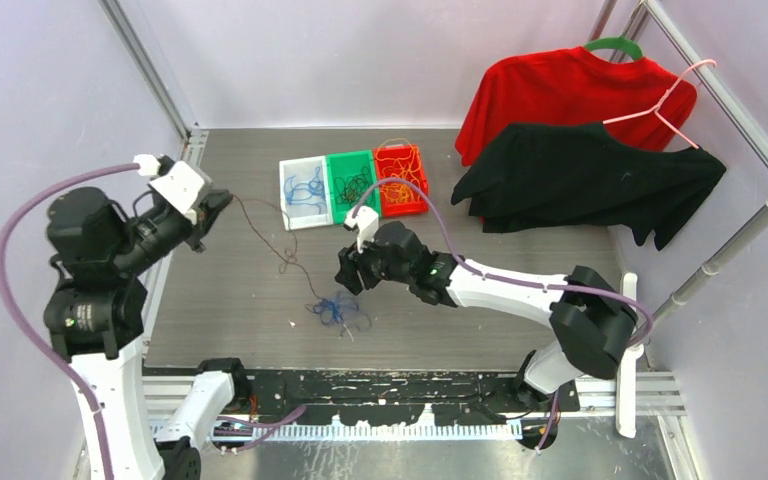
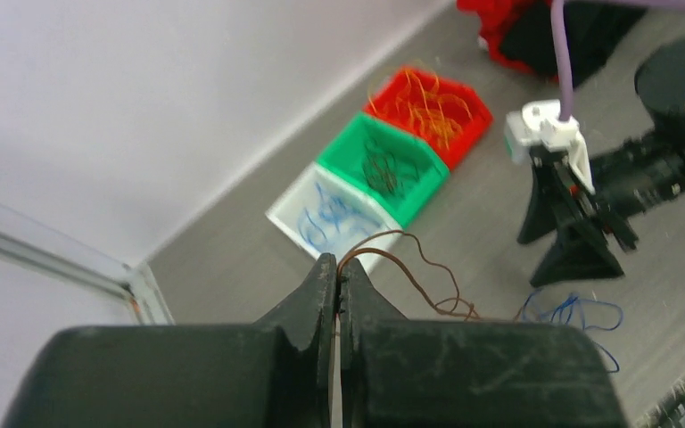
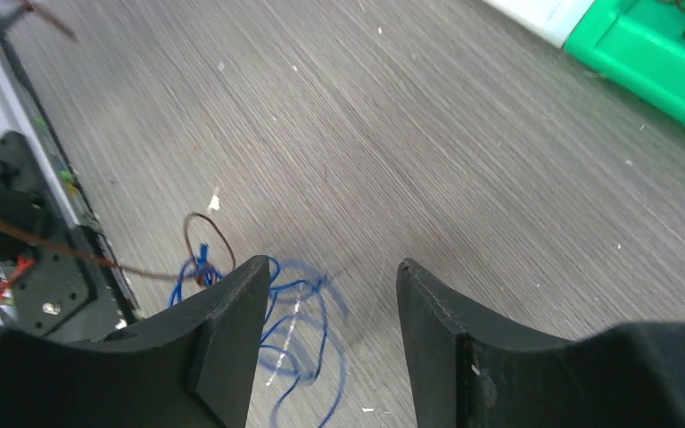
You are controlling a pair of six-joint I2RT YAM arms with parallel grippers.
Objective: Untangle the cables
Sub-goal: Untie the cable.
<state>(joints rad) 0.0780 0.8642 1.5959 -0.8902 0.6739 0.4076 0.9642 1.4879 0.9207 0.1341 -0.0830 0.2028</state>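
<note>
A thin brown cable runs slack from my left gripper down across the table to a small clump of blue cable, where the two are still knotted together. In the left wrist view the left gripper is shut on the brown cable, which loops away toward the blue cable. My right gripper hovers near the clump. The right wrist view shows the right gripper open and holding nothing, with the blue cable on the table below and a brown cable loop at its left.
Three bins stand in a row at the back: a white bin with blue cables, a green bin with dark ones, a red bin with orange ones. A red shirt and a black shirt hang at back right beside a pink hanger.
</note>
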